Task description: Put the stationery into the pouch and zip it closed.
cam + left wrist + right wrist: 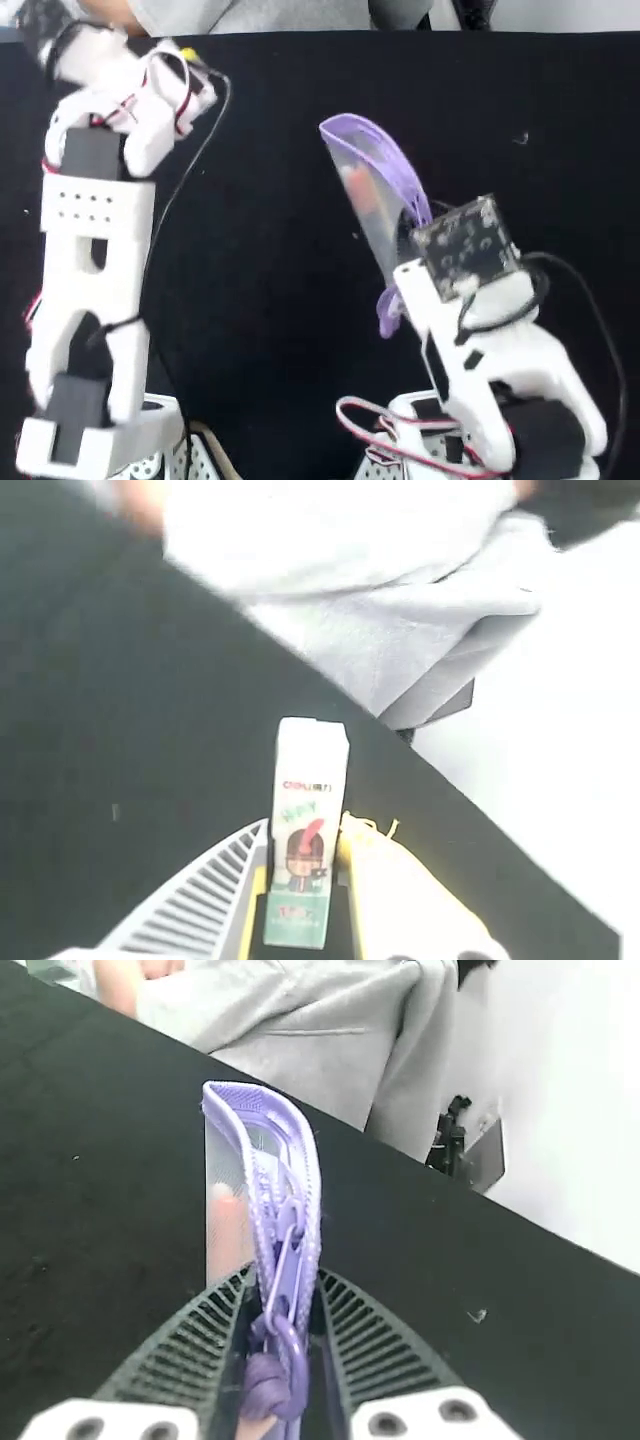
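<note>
Fingers point(205, 895) of the left gripper point(303, 828) pinch a small white eraser point(308, 800) over the black table's point(270, 250) far edge. The right gripper's point(285, 1275) fingers point(185, 1365) clamp the clear, purple-zippered pouch point(262, 1150) upright, seemingly unzipped. A pinkish item point(225, 1245) looks already inside; the eraser and zipping remain.

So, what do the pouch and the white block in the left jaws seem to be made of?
Pouch: seemingly clear soft plastic, since a pinkish item shows through; its purple edging looks like woven zipper tape. White block: probably an eraser in a printed paper sleeve, matte; I cannot be sure.
</note>
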Robot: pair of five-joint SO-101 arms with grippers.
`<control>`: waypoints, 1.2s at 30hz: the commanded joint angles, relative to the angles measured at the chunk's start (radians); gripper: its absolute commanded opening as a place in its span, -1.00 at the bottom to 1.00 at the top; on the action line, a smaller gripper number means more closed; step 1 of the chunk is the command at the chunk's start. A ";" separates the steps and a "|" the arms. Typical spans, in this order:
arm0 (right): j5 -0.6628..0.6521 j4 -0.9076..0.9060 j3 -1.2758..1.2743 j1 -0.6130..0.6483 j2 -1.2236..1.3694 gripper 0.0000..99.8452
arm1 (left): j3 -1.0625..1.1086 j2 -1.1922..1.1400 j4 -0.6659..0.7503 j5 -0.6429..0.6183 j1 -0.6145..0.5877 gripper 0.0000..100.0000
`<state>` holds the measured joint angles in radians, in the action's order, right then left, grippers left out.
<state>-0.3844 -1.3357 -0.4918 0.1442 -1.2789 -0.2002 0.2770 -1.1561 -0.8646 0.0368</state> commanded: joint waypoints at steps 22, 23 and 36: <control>-0.008 0.075 -0.243 0.247 -0.283 -0.98 | 1.081 0.806 0.888 -0.129 0.133 -0.92; -0.008 0.075 -0.243 0.247 -0.274 -0.98 | 1.113 0.835 0.914 -0.129 0.133 -0.92; -0.008 0.075 -0.245 0.247 -0.243 -0.98 | 1.021 0.970 0.618 0.071 0.323 -0.92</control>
<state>-0.3874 -1.2666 -0.7403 0.3821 -1.5336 0.9214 1.2559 -0.4687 -0.8385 0.3330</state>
